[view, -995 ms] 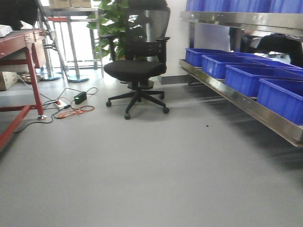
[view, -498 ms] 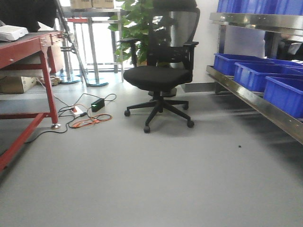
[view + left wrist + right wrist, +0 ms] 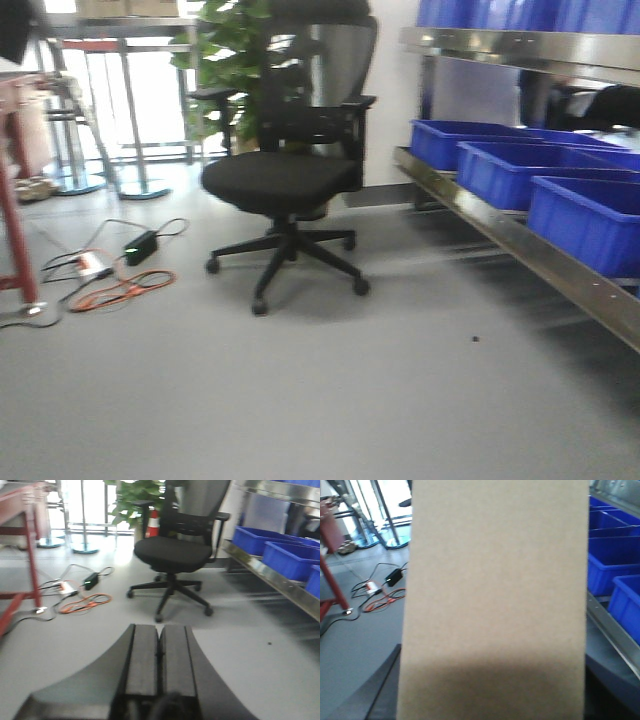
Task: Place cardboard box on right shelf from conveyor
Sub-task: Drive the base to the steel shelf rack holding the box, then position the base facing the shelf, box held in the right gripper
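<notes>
My left hand (image 3: 159,652) hangs pinched shut and empty above the grey floor (image 3: 300,400), facing an office chair (image 3: 285,180). My right hand (image 3: 492,695) grips the cardboard box (image 3: 495,580), which fills its camera, left of the steel shelf (image 3: 520,247) holding blue bins (image 3: 585,220).

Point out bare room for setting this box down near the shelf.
The right shelf is crowded on its lower level: blue bins stand side by side, only its front lip bare. The floor between the office chair and that lip is free. Cables clutter the left. The right fingers grip the cardboard box.
</notes>
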Tool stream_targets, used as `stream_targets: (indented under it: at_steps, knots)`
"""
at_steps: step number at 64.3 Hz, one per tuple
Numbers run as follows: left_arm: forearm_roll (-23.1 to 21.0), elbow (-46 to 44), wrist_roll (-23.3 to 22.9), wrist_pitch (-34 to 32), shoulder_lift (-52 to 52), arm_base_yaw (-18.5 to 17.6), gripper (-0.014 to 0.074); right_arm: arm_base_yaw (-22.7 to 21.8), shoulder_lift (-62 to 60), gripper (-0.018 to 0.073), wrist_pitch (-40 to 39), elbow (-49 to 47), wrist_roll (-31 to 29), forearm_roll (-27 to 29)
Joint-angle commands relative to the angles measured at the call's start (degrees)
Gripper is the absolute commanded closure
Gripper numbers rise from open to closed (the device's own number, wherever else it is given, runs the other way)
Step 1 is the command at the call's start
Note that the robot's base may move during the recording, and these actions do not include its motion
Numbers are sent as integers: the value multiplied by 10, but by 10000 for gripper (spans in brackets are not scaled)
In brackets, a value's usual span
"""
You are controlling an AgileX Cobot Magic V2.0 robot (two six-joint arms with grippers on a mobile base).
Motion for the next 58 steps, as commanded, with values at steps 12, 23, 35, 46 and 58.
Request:
stream_targets:
  at_steps: [12,23,35,46,58]
  knots:
    - [-3,-2,-3,-48,-8,0,715,-2,7,398,-57,-16,-5,-12]
    - [-3,-2,-3,-48,-8,0,715,-2,7,398,-57,-16,-5,-12]
    - [-3,-2,-3,-48,-8,0,715,-2,7,398,-57,-16,-5,-12]
    - [-3,-2,-3,-48,-8,0,715,-2,7,398,-57,-16,-5,-12]
    - [-3,-2,-3,-48,-8,0,715,-2,7,398,-57,-16,-5,-12]
